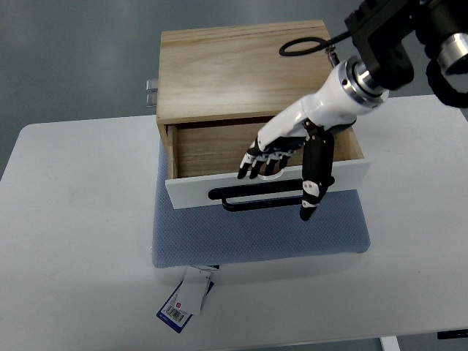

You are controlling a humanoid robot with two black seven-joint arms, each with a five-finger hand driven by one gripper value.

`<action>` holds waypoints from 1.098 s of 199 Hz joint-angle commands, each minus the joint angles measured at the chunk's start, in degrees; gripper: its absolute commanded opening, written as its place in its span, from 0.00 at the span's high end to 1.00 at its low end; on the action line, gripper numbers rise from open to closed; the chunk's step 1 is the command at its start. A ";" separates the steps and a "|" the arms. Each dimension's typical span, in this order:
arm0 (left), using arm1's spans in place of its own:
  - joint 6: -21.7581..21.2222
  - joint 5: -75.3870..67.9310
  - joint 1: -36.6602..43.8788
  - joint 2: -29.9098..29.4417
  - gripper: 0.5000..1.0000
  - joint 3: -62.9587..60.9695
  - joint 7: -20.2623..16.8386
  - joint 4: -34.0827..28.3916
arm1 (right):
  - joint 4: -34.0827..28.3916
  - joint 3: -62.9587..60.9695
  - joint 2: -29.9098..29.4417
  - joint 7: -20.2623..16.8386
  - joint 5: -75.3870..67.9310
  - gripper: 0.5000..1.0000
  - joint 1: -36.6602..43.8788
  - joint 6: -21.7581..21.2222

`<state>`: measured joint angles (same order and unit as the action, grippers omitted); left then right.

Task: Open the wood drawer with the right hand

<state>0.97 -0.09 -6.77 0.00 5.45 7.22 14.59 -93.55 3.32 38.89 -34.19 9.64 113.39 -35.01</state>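
Observation:
A wood box (pixel 241 69) stands on a blue mat (pixel 256 238). Its drawer is pulled partway out toward me; the drawer has a white front (pixel 191 191) with a black bar handle (pixel 248 199), and its wood floor (pixel 212 150) shows. My right hand (pixel 281 186) comes in from the upper right and is over the top edge of the drawer front. Its fingers (pixel 257 162) are above the edge, and the black thumb (pixel 314 183) hangs down outside the front, past the handle. The left hand is out of view.
The mat lies on a white table (pixel 73 241). A label tag (pixel 186 298) pokes out from under the mat's front left corner. A black cable loop (pixel 300 47) hangs from my right arm over the box top. Metal fittings (pixel 151 91) stick out from the box's left side.

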 commanded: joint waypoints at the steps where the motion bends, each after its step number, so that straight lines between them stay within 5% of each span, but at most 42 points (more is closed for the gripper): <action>1: 0.00 0.01 0.00 0.00 0.00 -0.09 -0.01 0.00 | 9.26 -7.54 2.15 1.23 0.12 0.12 -2.56 0.01; 41: 0.00 -0.08 0.00 0.00 0.00 -0.18 -0.01 0.09 | 32.63 -26.86 2.33 6.32 0.47 0.12 -18.10 2.66; 58: 0.00 -0.08 0.00 0.00 0.00 -0.27 -0.01 0.09 | 35.89 -30.57 1.98 7.73 0.47 0.12 -21.10 4.07; 59: 0.00 -0.08 0.00 0.00 0.00 -0.27 -0.01 0.09 | 40.33 -37.09 1.19 10.60 0.12 0.12 -25.98 6.33; 65: 0.00 -0.08 0.00 0.00 0.00 -0.27 -0.01 0.18 | 43.00 -41.10 0.40 12.91 0.12 0.12 -29.18 7.76; 86: 0.00 -0.08 0.00 0.00 0.00 -0.27 -0.01 0.26 | 46.18 -47.00 -1.10 16.79 0.03 0.12 -34.37 9.69; 87: 0.00 -0.08 0.00 0.00 0.00 -0.27 -0.01 0.26 | 48.35 -51.70 -2.40 20.18 0.03 0.12 -39.16 11.43; 89: 0.00 -0.08 0.00 0.00 0.00 -0.27 -0.01 0.26 | 48.90 -52.62 -2.68 20.91 -0.06 0.12 -40.34 11.71; 116: 0.00 -0.08 0.00 0.00 0.00 -0.18 -0.01 0.44 | 50.40 -57.72 -4.88 25.75 -0.14 0.12 -48.17 13.21; 117: -0.09 -0.08 0.00 0.00 0.00 -0.18 -0.01 0.53 | 51.61 -60.42 -6.97 28.97 -0.58 0.12 -52.70 13.56; 132: -0.09 -0.08 0.00 0.00 0.00 -0.18 -0.01 0.44 | 52.24 -61.59 -7.87 30.32 -1.02 0.12 -54.41 13.56; 135: -0.09 -0.08 0.00 0.00 0.00 -0.18 -0.01 0.27 | 54.35 -64.66 -10.94 33.13 -3.04 0.12 -58.71 13.47; 218: -0.09 -0.17 0.00 0.00 0.00 -0.18 -0.01 0.79 | 62.96 -81.37 -25.00 34.19 -5.51 0.11 -68.48 11.98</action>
<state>0.88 -0.21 -6.77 0.00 5.28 7.21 15.35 -31.86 -74.86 16.10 0.00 4.14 45.75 -22.86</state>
